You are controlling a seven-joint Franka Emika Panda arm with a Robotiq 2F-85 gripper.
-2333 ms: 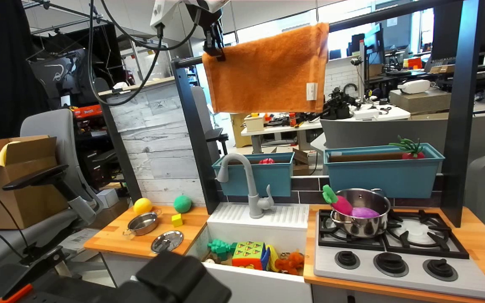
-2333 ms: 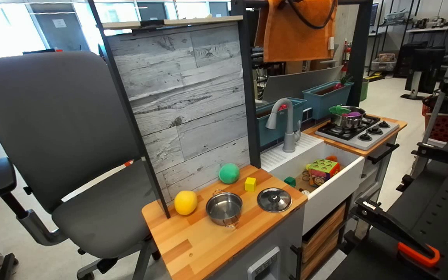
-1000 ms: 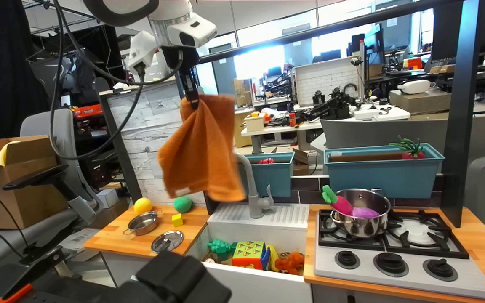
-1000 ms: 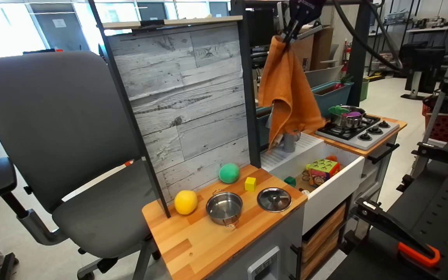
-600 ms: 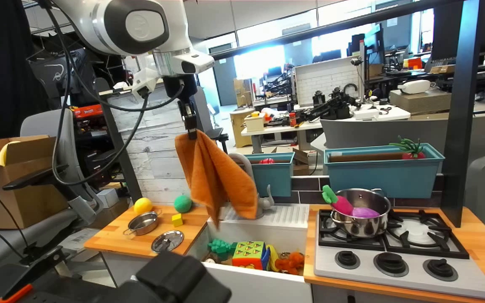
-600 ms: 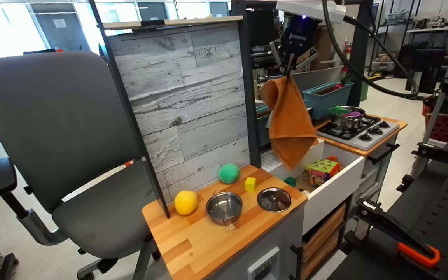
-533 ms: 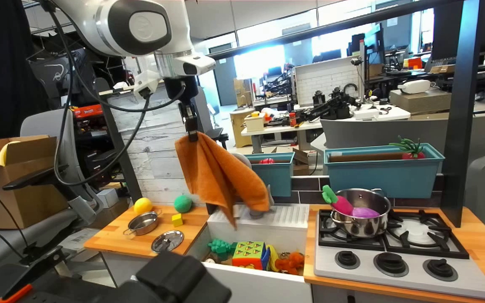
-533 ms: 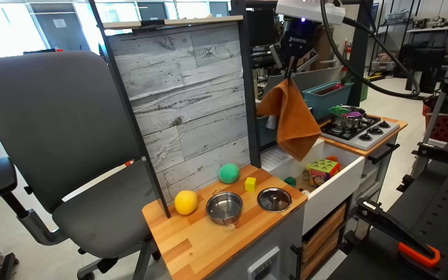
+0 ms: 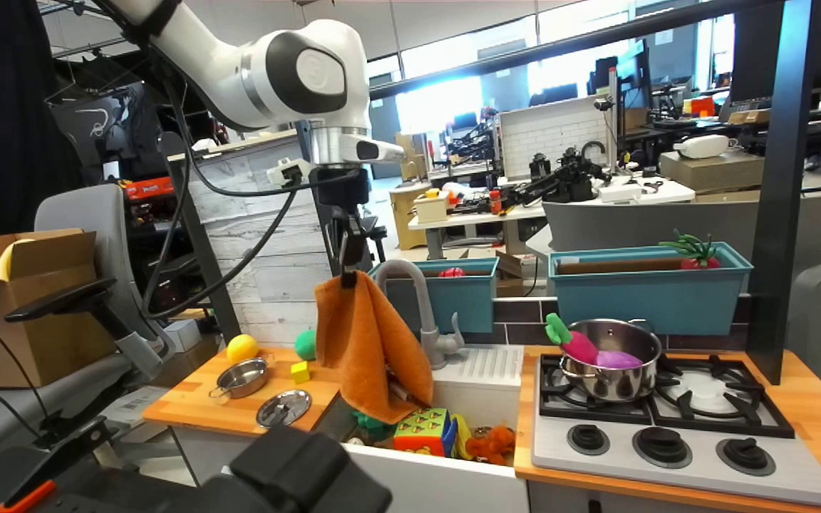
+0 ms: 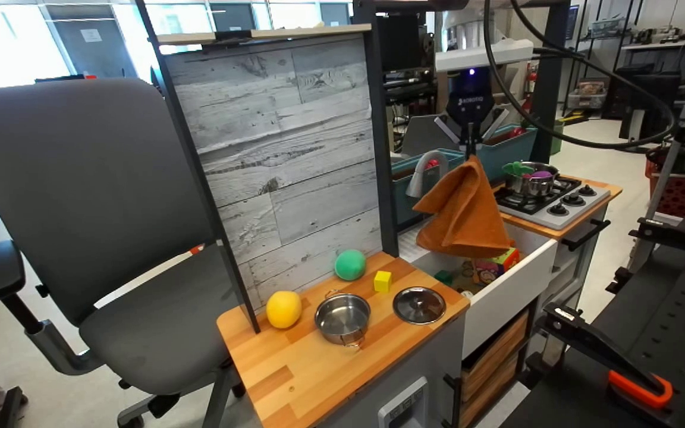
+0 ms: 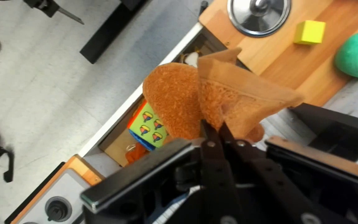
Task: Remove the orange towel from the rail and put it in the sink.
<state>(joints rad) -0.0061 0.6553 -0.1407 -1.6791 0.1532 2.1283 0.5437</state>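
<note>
The orange towel hangs gathered from my gripper, off the rail, in both exterior views (image 9: 375,349) (image 10: 464,214) and in the wrist view (image 11: 176,96). My gripper (image 9: 348,280) points down and is shut on the towel's upper part; it also shows in an exterior view (image 10: 470,156) and the wrist view (image 11: 213,123). The black rail (image 9: 524,58) is bare above. The white sink (image 9: 446,477) is below the towel, and its front wall shows in an exterior view (image 10: 512,291). The towel's lower end hangs over the sink's left part, by the toys; whether it touches them I cannot tell.
A grey faucet (image 9: 421,299) stands behind the towel. The sink holds several toys, including a patterned cube (image 9: 421,431). The wooden counter (image 10: 295,380) bears a small pot (image 10: 342,318), lid (image 10: 419,305), yellow block, green ball and yellow ball. A stove with a pot (image 9: 610,381) is beside the sink.
The towel was hanging spread on the rail with my gripper at its edge. It came off in my gripper, swung, and has been lowered toward the sink.
</note>
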